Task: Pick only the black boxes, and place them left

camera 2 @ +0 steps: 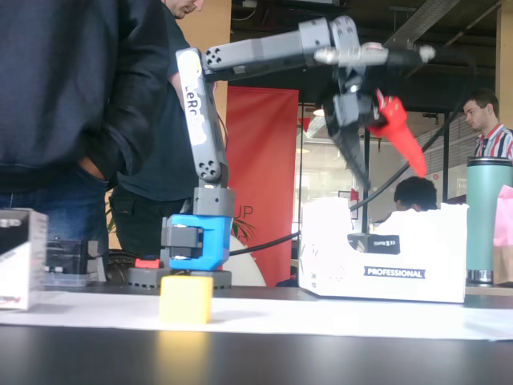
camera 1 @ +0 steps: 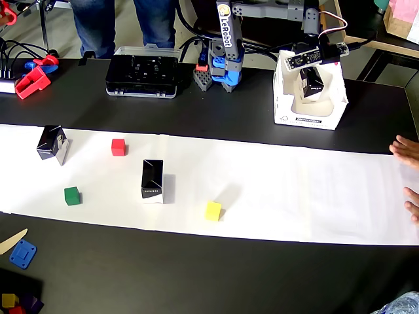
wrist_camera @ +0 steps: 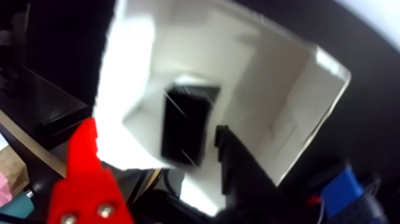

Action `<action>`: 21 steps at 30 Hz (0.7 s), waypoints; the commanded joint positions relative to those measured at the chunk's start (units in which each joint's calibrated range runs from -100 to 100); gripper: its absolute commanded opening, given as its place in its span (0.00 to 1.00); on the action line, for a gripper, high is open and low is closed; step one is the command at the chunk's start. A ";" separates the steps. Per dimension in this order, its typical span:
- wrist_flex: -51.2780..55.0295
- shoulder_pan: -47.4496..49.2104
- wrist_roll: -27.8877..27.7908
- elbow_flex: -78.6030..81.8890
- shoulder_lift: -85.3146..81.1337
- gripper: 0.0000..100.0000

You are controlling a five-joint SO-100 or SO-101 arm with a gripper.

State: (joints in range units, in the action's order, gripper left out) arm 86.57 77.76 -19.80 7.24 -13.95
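Two black boxes stand on the white paper strip (camera 1: 294, 190) in the overhead view, one at the left (camera 1: 52, 143) and one nearer the middle (camera 1: 152, 181). A third black box (wrist_camera: 187, 125) stands inside an open white carton (wrist_camera: 286, 107) at the back right (camera 1: 288, 98). My gripper (camera 1: 313, 82) hangs above that carton with its jaws spread and nothing between them. The wrist view shows the red finger (wrist_camera: 83, 173) left of the box and the black finger (wrist_camera: 238, 161) right of it. The fixed view has the gripper (camera 2: 393, 176) just above the carton (camera 2: 385, 257).
Red (camera 1: 118, 146), green (camera 1: 72, 195) and yellow (camera 1: 213, 210) cubes sit on the paper. A flat black case (camera 1: 143, 74) lies at the back left, beside the arm base (camera 1: 219, 72). A person's hands (camera 1: 409, 154) reach in at the right edge. Red clamps (camera 1: 33, 80) lie far left.
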 commanded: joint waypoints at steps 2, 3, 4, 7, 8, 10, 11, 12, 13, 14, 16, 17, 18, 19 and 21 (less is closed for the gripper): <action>0.15 -15.96 -9.56 -9.10 -5.61 0.37; 0.15 -19.59 -11.35 -9.28 -5.61 0.37; 0.15 -22.63 -13.09 -9.28 -5.61 0.37; 0.15 -31.55 -18.14 -9.54 -5.69 0.37; 0.07 -34.49 -19.62 -9.54 -6.09 0.37; 0.07 -40.47 -21.77 -9.54 -7.51 0.38; 0.07 -42.98 -22.62 -9.54 -7.98 0.40; 0.07 -45.41 -23.35 -9.54 -8.30 0.44; 0.07 -47.66 -24.14 -9.54 -8.61 0.49; 0.07 -49.65 -24.88 -9.54 -8.77 0.52; 0.07 -54.07 -26.30 -9.54 -8.77 0.54; 0.07 -56.23 -27.04 -9.54 -8.77 0.54; 0.07 -58.48 -27.98 -9.54 -8.69 0.54; 0.07 -60.82 -28.93 -9.54 -8.61 0.54; 0.00 -65.41 -31.04 -9.54 -8.46 0.54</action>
State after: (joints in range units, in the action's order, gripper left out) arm 86.57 21.18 -47.45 3.09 -18.13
